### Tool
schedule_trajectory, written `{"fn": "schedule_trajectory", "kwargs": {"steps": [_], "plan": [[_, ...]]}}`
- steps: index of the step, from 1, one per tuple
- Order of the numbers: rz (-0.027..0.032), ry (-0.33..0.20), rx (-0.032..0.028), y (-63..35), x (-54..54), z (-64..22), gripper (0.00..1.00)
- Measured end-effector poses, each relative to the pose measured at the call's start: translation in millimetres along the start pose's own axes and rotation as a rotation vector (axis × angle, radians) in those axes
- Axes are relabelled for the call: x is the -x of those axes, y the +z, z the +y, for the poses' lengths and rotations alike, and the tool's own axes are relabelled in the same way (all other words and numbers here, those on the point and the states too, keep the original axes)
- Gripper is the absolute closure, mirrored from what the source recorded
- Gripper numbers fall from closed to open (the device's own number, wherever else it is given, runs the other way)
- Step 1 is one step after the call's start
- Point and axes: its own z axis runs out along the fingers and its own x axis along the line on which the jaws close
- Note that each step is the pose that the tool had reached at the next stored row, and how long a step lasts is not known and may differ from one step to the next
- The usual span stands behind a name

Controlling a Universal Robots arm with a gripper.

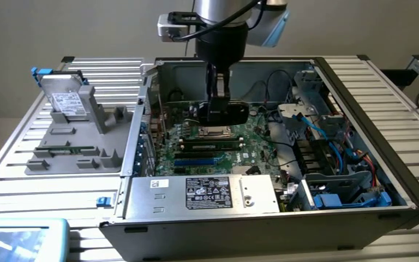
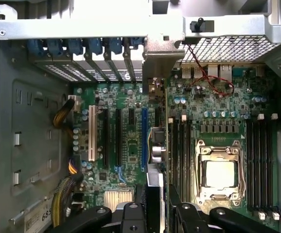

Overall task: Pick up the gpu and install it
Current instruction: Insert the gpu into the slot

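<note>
Black-shrouded gpu [image 1: 224, 113] hangs pinched in our gripper [image 2: 158, 212], mid-frame in the exterior view, above the motherboard [image 1: 257, 143]. Risk, we judge: card edge looks beside the blue slot [image 2: 144, 136], not over it; pressing down misaligned could jam it.

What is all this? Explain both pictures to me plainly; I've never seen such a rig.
It is a robot arm working in an open computer case. The exterior view comes from a camera off the arm. The wrist view looks down from the arm's wrist onto the motherboard. The gripper is shut on the gpu, a thin card, held over that board. Beside the case, on the exterior view's left, a grey tray holds a hard drive.
</note>
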Motion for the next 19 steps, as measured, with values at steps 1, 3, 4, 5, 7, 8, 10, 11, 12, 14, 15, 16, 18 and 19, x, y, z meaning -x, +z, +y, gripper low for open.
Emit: {"fn": "schedule_trajectory", "kwargs": {"steps": [1, 3, 4, 5, 7, 8, 10, 11, 12, 14, 15, 16, 18, 19], "plan": [[-0.0033, 0.002, 0.0022, 0.5, -1.1, 0.0, 0.71], [-0.0061, 0.004, 0.0066, 2.0, -3.1, -0.1, 0.71], [-0.0058, 0.004, 0.0067, 1.9, -3.1, 0.0, 0.71], [-0.0059, 0.004, 0.0067, 1.9, -3.1, 0.0, 0.71], [-0.0056, 0.004, 0.0072, 2.1, -3.2, 0.4, 0.71], [-0.0058, 0.004, 0.0088, 2.8, -3.2, 0.5, 0.71], [-0.0054, 0.003, 0.0176, 4.3, -3.4, 0.6, 0.71], [-0.0052, 0.004, 0.0196, 5.1, -4.0, 0.6, 0.71], [-0.0056, 0.004, 0.0199, 6.2, -4.1, 0.6, 0.71], [-0.0053, 0.004, 0.0202, 6.5, -4.3, 0.7, 0.71], [-0.0051, 0.004, 0.0202, 6.6, -4.4, 0.6, 0.71], [-0.0056, 0.004, 0.0199, 7.5, -4.5, 1.0, 0.71], [-0.0055, 0.004, 0.0168, 10.0, -4.6, 4.8, 0.71], [-0.0056, 0.004, 0.015, 11.4, -5.1, 6.8, 0.71]]}}
